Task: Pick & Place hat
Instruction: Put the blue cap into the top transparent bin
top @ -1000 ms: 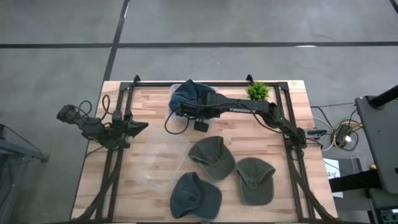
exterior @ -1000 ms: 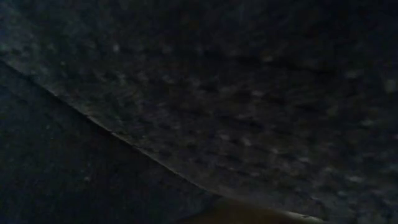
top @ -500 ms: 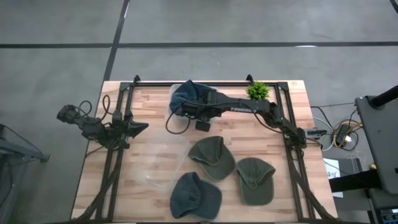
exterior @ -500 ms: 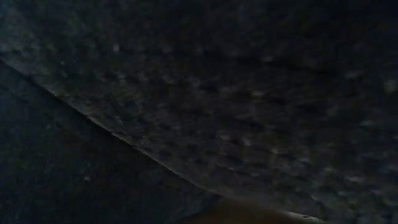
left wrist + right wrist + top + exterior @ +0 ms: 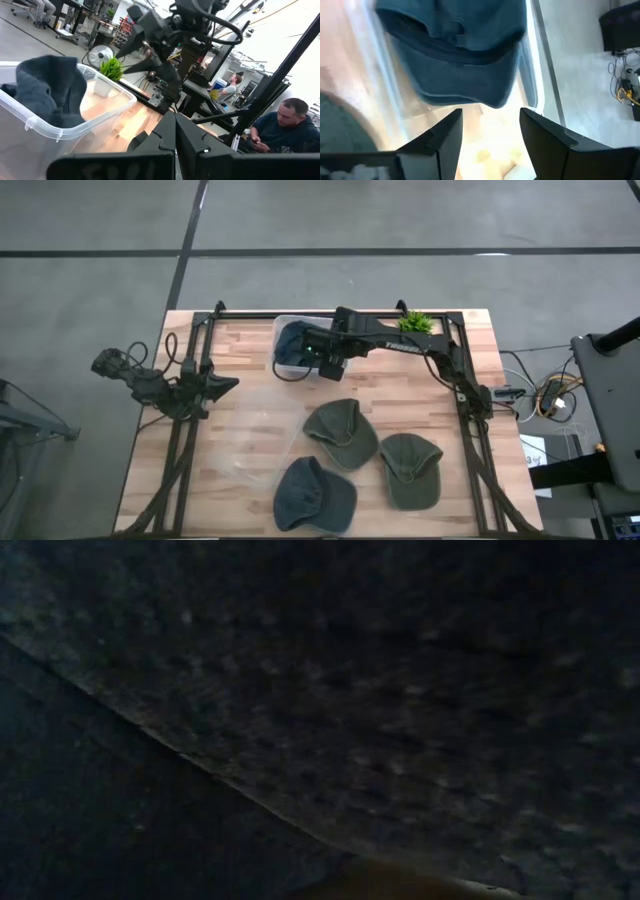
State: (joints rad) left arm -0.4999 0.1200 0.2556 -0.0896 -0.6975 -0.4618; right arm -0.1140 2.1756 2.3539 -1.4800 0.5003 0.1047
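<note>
A dark blue hat [image 5: 295, 340] lies inside the clear plastic bin [image 5: 283, 370] at the table's far middle; its brim [image 5: 465, 80] rests on the bin's floor. My right gripper [image 5: 490, 132] hangs open just above it, over the bin [image 5: 532, 60], and touches nothing. The left wrist view shows the same hat [image 5: 47, 90] slumped against the bin's wall [image 5: 75, 127]. Two green hats [image 5: 340, 432] [image 5: 410, 468] and another blue hat [image 5: 313, 495] lie on the near half of the table. My left gripper [image 5: 228, 383] waits shut at the table's left side.
A small potted plant [image 5: 415, 327] stands at the far edge, right of the bin. A clear plastic lid [image 5: 245, 435] lies flat left of the green hats. Dark cloth [image 5: 320, 720] fills the whole low view. People [image 5: 280, 125] sit beyond the table.
My right gripper has opened and let go of the dark blue hat, then lifted and drawn back a little toward the table's right. The hat has sunk from above the rim down into the bin.
</note>
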